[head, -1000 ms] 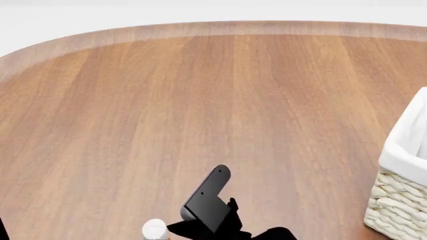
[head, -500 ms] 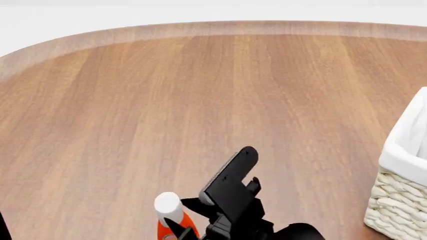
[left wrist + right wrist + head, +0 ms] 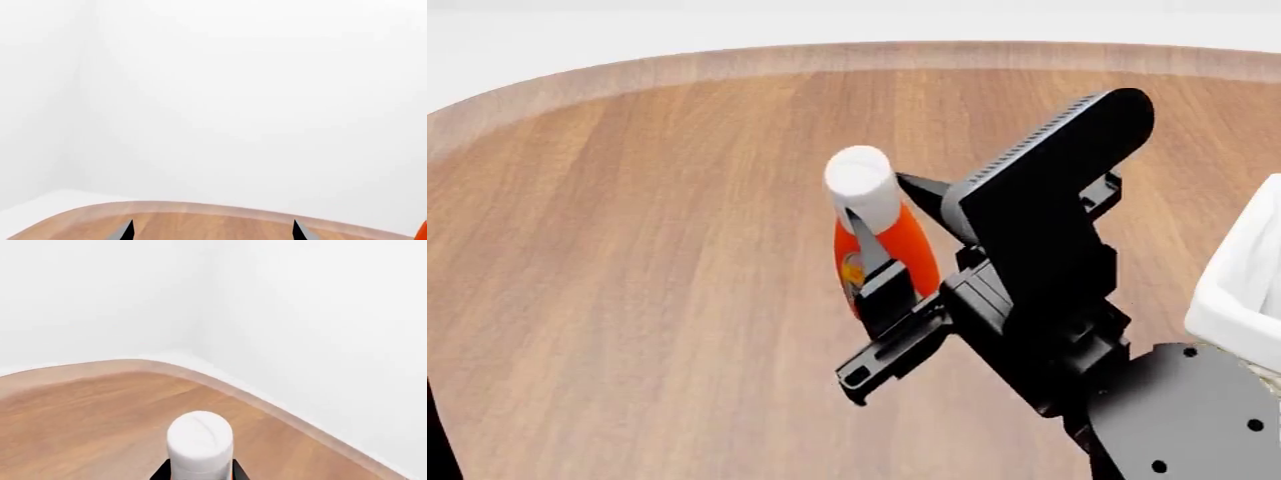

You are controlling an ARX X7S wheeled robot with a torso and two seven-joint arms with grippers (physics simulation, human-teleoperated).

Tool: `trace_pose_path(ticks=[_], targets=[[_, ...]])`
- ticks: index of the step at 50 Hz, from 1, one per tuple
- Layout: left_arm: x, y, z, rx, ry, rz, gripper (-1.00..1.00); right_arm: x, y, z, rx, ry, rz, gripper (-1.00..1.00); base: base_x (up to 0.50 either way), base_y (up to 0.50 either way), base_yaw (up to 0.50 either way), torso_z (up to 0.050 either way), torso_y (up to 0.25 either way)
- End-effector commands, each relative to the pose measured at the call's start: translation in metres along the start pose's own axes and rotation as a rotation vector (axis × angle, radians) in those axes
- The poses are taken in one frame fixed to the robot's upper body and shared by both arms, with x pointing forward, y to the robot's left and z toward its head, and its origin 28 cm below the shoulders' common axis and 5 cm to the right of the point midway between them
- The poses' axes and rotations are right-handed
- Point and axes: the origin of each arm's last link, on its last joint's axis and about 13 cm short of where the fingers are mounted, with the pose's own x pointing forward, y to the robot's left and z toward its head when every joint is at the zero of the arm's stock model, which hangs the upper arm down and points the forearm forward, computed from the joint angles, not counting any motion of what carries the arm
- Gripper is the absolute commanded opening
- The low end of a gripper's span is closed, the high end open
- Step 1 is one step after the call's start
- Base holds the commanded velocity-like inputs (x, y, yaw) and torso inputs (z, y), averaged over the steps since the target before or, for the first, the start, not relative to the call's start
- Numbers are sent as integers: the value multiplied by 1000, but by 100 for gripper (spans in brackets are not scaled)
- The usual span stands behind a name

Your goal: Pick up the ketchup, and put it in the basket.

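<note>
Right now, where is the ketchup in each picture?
Head view: the ketchup is near the middle, held by the right gripper, left of the basket.
Right wrist view: its white cap sits at the bottom centre.
Left wrist view: only an orange-red sliver at the right edge, probably the ketchup.
Shared landmark: the table with its curved pale edge.

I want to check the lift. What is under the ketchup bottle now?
In the head view, the ketchup bottle is held by the right gripper. Only bare wooden table shows around it; the gripper hides the bottle's base, so the spot directly below cannot be seen.
</note>
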Motion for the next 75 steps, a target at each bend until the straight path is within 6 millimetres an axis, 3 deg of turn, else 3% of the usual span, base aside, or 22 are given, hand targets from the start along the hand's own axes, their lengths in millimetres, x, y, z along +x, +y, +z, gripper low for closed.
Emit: trace_pose_path(ticks=[1,12,19,25,36,45,65,75], targets=[[1,-5,-2,-18,-6,-11,100,-32,-25,60,-96,-87,-195,-100,0,0,0,0,0],[4,-8,-2,-32,-17,-15,100,-57,-58,113,-137,-125,-417,-100,0,0,0,0,1],[5,-8,-1,-40,-24,-18,100,-65,-70,135,-136,-153,-534,-100,0,0,0,0,0],[6,-10,-1,-44,-27,-23,100,-70,-87,143,-105,-138,-645,-100,0,0,0,0,0],[8,-12,0,-45,-30,-31,100,-73,-108,133,5,59,-823,-100,0,0,0,0,0],[8,-12,0,-48,-32,-36,100,-69,-121,119,67,112,-901,-100,0,0,0,0,1],[5,-13,2,-49,-32,-44,100,-39,-133,87,102,261,-881,-100,0,0,0,0,0],[3,-13,2,-49,-33,-47,100,-29,-143,80,135,288,-901,-100,0,0,0,0,1]])
